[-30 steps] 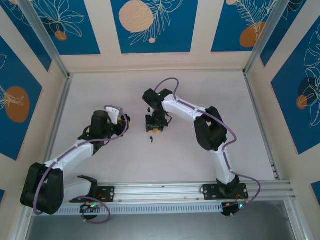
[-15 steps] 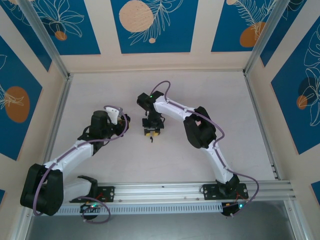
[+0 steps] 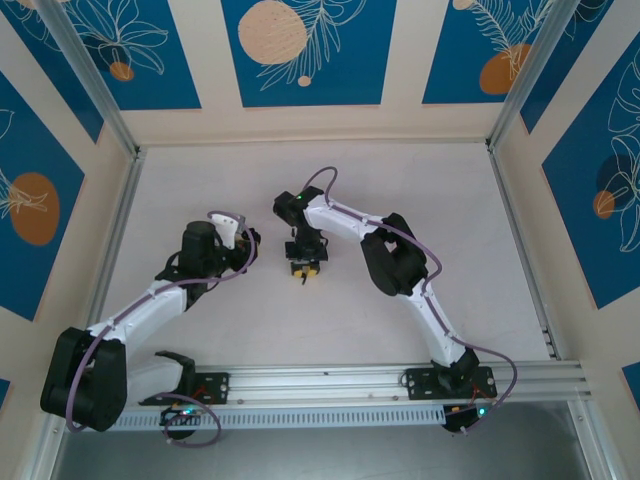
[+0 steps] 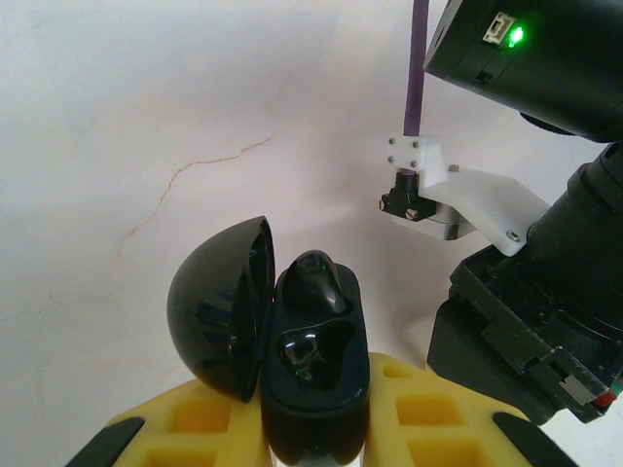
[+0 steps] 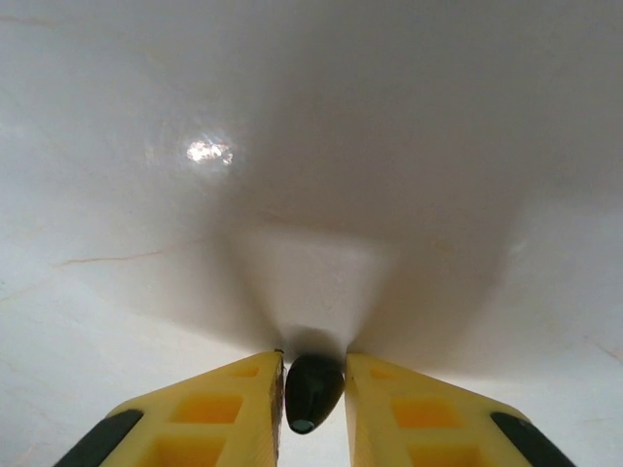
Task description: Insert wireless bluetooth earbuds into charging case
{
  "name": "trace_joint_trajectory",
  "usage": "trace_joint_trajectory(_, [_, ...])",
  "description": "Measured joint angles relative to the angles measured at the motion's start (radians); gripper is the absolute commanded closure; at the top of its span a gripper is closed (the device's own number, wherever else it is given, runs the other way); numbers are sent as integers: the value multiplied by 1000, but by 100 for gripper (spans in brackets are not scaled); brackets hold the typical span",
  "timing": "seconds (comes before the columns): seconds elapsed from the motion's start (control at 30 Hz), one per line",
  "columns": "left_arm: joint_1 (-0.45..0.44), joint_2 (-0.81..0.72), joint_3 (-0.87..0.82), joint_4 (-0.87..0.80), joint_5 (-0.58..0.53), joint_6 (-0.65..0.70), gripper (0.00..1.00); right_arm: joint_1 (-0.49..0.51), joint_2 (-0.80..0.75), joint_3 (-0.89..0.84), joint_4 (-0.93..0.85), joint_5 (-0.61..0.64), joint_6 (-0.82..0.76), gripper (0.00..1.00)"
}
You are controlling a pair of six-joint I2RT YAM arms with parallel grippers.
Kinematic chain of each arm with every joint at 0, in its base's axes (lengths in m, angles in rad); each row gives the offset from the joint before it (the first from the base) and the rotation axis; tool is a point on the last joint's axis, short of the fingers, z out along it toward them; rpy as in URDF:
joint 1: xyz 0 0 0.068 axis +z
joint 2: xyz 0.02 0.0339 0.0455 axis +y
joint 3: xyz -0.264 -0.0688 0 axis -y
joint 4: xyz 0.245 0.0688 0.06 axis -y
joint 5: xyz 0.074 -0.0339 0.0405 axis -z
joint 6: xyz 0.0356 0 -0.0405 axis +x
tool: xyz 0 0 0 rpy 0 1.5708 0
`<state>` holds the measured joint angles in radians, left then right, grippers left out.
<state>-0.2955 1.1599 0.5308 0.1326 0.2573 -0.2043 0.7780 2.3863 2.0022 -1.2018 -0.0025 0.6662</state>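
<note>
Right now, your black earbud (image 5: 311,392) sits at the bottom centre of the right wrist view. It lies between the two yellow fingers (image 5: 224,399) of the right gripper (image 3: 303,267), whose jaws are still closing on it from either side. Its rounded end points up the frame toward the pale table (image 3: 430,190). You cannot tell from here whether it touches the surface.

A second black earbud (image 4: 316,284) is seated in the upper pocket of the charging case (image 4: 316,389), low in the middle of the left wrist view. The pocket below it is glossy and dark and looks empty. The case's domed lid (image 4: 219,306) hangs open to the left. The left gripper (image 4: 313,433) has its jaws closed on the body of the case, with a yellow finger on either side at the bottom edge.

On the right of that view you see the black wrist of the right arm (image 4: 545,292), with a green light (image 4: 513,36) and a purple cable (image 4: 419,68) near the upper right corner. A thin brown crack line (image 4: 209,165) crosses the table in the upper left.

From above, the two grippers are near each other but apart, just left of the frame's centre. Blue leaf-patterned panels (image 3: 300,50) line the walls around the table.
</note>
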Motion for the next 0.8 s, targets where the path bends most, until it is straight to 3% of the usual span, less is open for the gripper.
trace_joint_trajectory(0.3, [0, 11, 0, 0, 3, 0, 78, 6, -5, -5, 3, 20, 0, 82])
trace_joint_trajectory(0.47, [0, 34, 0, 4, 26, 0, 78, 12, -71, -102, 68, 56, 0, 84])
trace_joint_trajectory(0.8, [-26, 126, -47, 184, 210, -8, 78, 5, -470, -468, 289, 182, -47, 84])
